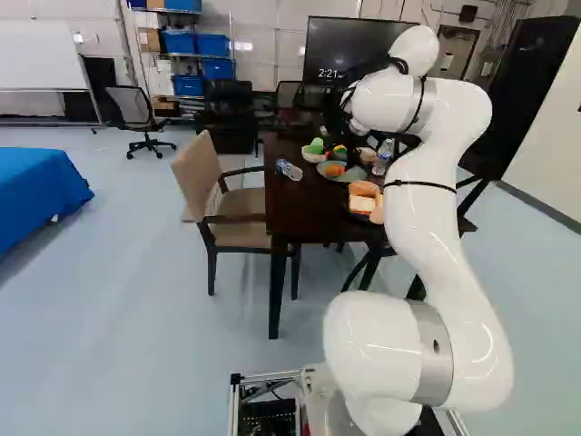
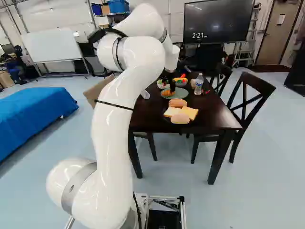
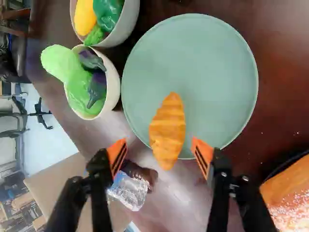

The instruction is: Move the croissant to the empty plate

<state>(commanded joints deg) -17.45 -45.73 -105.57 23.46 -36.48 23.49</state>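
The gripper [image 2: 171, 87] is open, with the croissant [image 3: 167, 130] ahead, on the green plate [image 3: 212, 72]. Close beside stand two vegetable bowls [image 3: 115, 89]; one bottle [image 3: 129, 191] lies near.

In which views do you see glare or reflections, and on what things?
Left base view: bright streaks on the white arm; right base view: similar highlights along it; wrist view: a pale sheen on the dark table near the croissant, white glints on the clear bottle, but no strong glare on the green plate.
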